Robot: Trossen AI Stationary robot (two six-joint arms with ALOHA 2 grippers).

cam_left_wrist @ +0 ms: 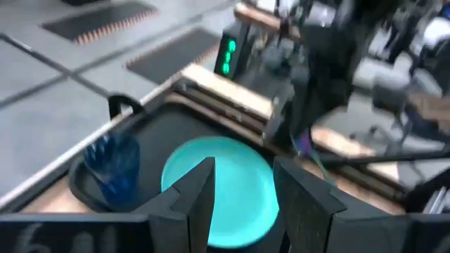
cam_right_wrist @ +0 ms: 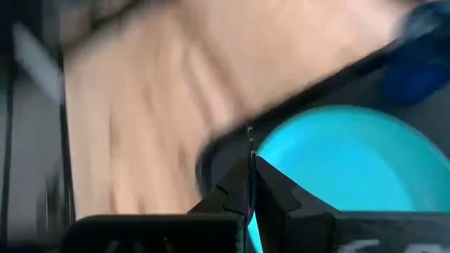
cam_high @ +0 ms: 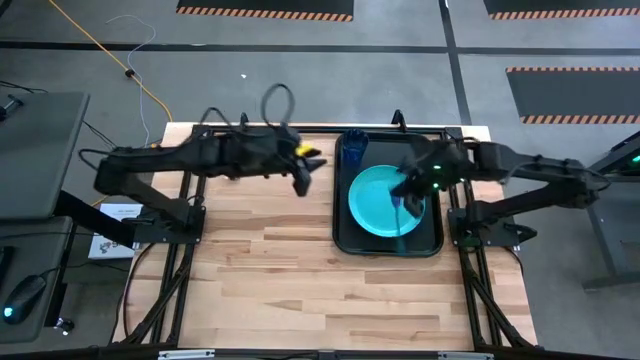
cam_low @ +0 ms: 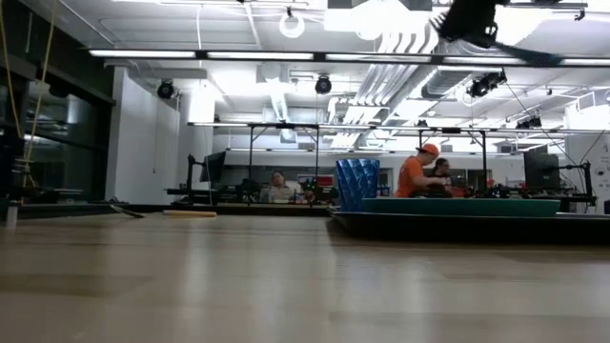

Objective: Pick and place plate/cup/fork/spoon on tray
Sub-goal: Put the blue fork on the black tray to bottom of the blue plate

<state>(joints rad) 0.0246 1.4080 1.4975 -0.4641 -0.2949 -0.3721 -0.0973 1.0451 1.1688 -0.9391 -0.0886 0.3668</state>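
Note:
The turquoise plate (cam_high: 375,205) lies in the black tray (cam_high: 340,238) at the table's far right. The dark-blue cup (cam_high: 355,150) stands in the tray's far left corner. My right gripper (cam_high: 405,188) hovers over the plate's right part, shut on the light-blue fork (cam_high: 400,218). My left gripper (cam_high: 303,180) is open and empty, above the wood just left of the tray; its fingers (cam_left_wrist: 200,193) frame the plate (cam_left_wrist: 225,176). The spoon's yellow handle (cam_high: 300,150) shows by the left arm near the far edge; it seems to lie on the table (cam_low: 191,212). My right gripper pinches the fork between its two shut fingers; a thin edge of it (cam_right_wrist: 249,140) shows at the fingertips. The fingers come from above. The rest of the fork (cam_high: 401,225) reaches out toward the table's near edge, above the plate. Which end is held cannot be told.
Bare wood (cam_high: 260,270) covers the table's left and near parts. Black frame struts (cam_high: 180,250) run along both sides of the table. People sit at desks (cam_low: 419,176) in the room far behind the table.

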